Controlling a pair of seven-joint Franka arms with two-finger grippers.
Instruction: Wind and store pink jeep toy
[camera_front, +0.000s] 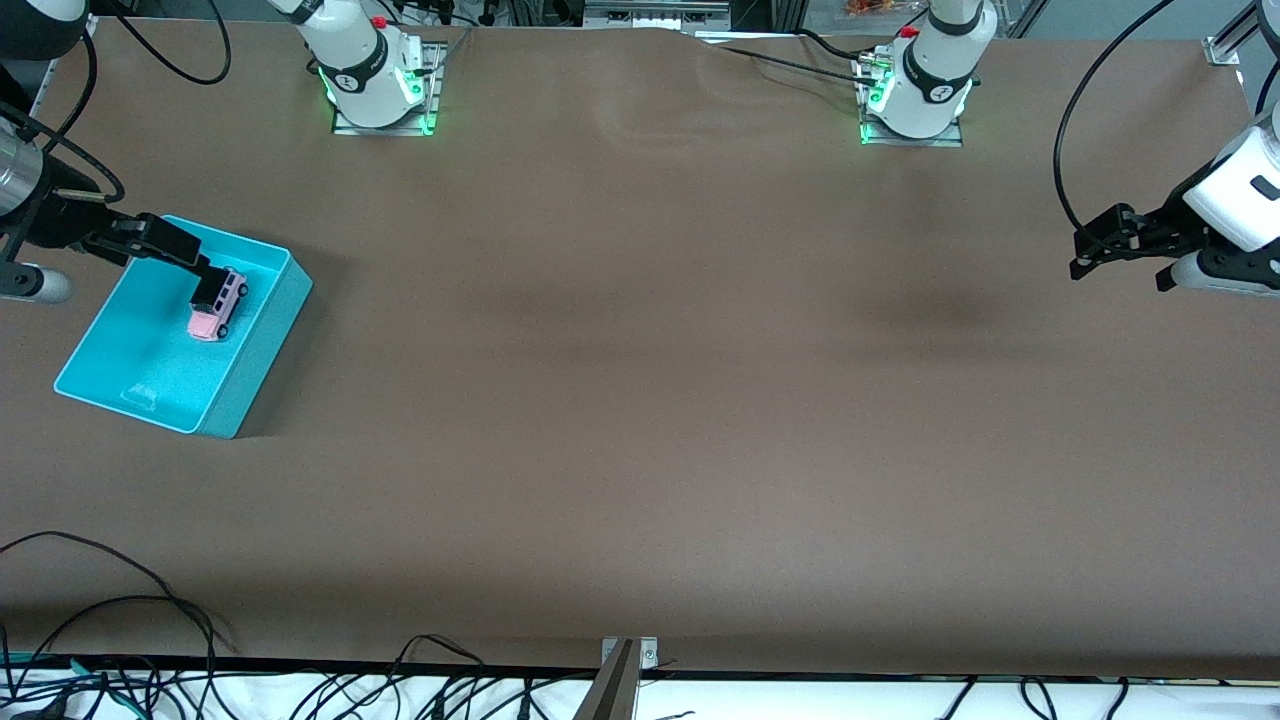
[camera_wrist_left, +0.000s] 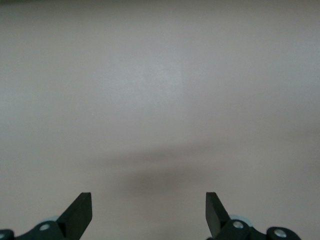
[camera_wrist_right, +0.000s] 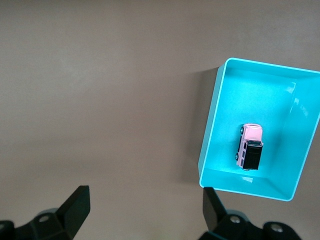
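Jeep already in the bin, both my grippers empty

At nine o'clock on the table sits the turquoise bin, and the pink jeep toy rests on its wheels on the bin's floor, toward the bin's one o'clock corner and clear of every wall. My right gripper hangs high beside that bin with fingers spread and nothing between them. I judge the jeep light, rigid and slick-sided. If I take it again, I would pinch across its flat sides at mid-body, away from the wheels. The bin walls crowd any low approach, so straight down from above is the clean way in. From the bin across to three o'clock I have open brown table. There my left gripper waits over bare surface, fingers apart and empty.
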